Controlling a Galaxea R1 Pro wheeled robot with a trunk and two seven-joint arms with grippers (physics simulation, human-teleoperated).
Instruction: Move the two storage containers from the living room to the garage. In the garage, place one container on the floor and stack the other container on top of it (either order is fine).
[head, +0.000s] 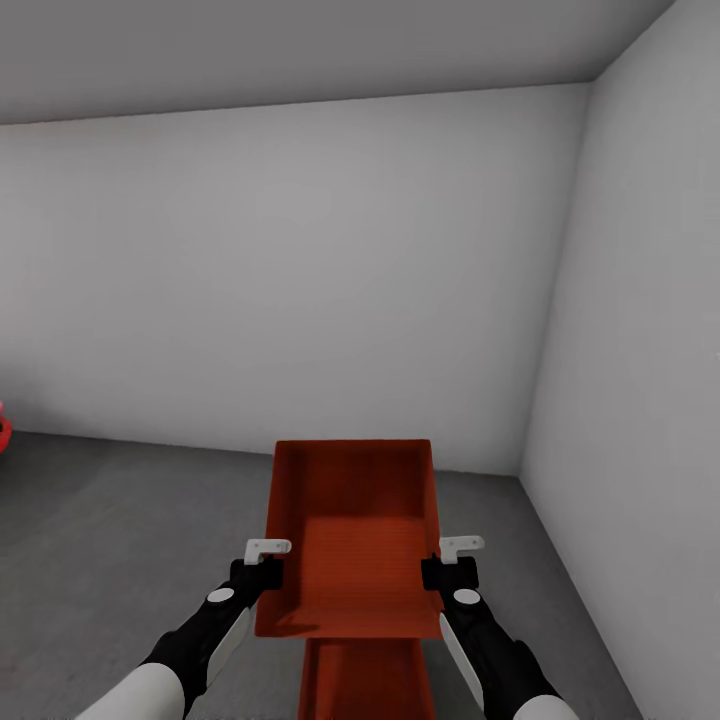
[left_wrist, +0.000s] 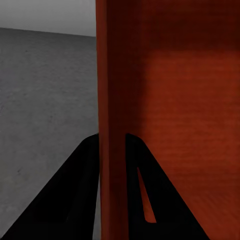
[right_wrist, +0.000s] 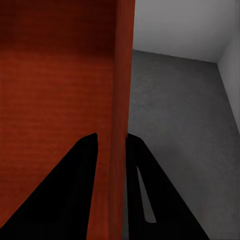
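Note:
One orange-red storage container (head: 352, 530) hangs in the air in front of me, held by both arms over the grey concrete floor (head: 120, 540) of the garage. My left gripper (head: 265, 572) is shut on its left side wall, and my right gripper (head: 448, 570) is shut on its right side wall. In the left wrist view the left gripper (left_wrist: 111, 150) has a dark finger on either side of the container wall (left_wrist: 112, 90). In the right wrist view the right gripper (right_wrist: 111, 150) clamps the container wall (right_wrist: 122, 75) the same way. A second storage container (head: 365, 680) lies below the held one, between my forearms, partly hidden by it.
Plain white walls meet in a corner ahead to the right (head: 545, 330). A sliver of the red car (head: 3, 432) shows at the far left edge. Bare concrete floor spreads left (left_wrist: 45, 90) and right (right_wrist: 175, 110) of the containers.

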